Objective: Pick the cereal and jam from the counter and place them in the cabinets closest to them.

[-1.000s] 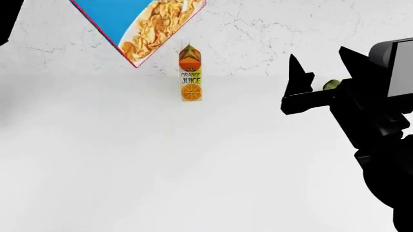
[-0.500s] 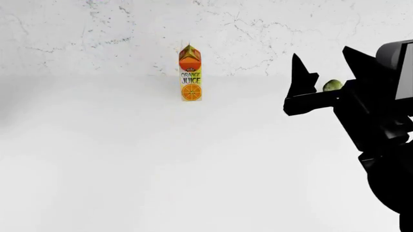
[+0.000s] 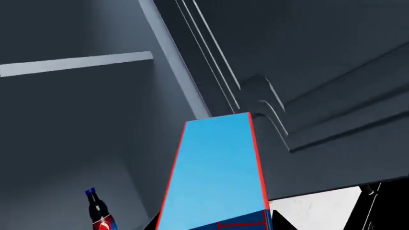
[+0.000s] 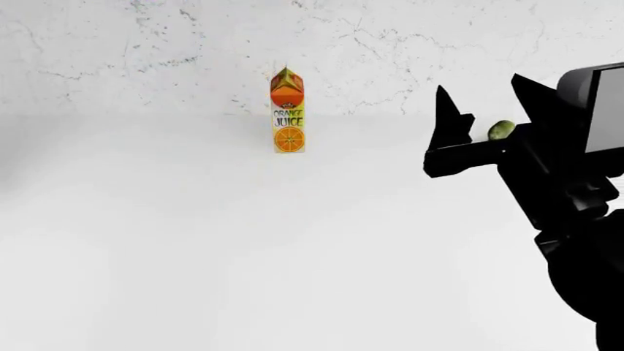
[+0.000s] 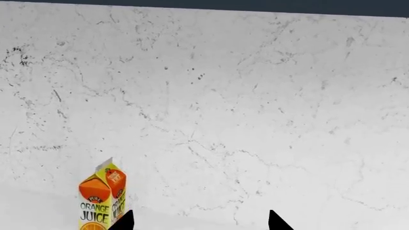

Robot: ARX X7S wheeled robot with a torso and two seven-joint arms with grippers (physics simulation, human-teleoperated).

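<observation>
Head view shows the broad white desk [image 4: 244, 256] and the marbled wall behind it, and the blue cereal [image 3: 214, 177] box that hung at the upper left of this view a second ago, above and left of the orange juice carton [image 4: 286, 111], has gone out of it. Left wrist view finds it again: the box sits upright between the left tool [image 3: 214, 225] and is held by it, raised before dark cabinet [image 3: 307, 96] panels and a pale shelf edge, with a small dark bottle [image 3: 99, 213] standing beside and below the box. That suggests the cereal has been lifted off the desk and is on its way into the nearest cabinet, not yet set down. Right of the juice carton, the right tool [image 4: 483, 113] hangs with its black prongs spread wide and empty, a small green fruit [image 4: 501, 130] showing just behind it. The jam is not visible in any view.
</observation>
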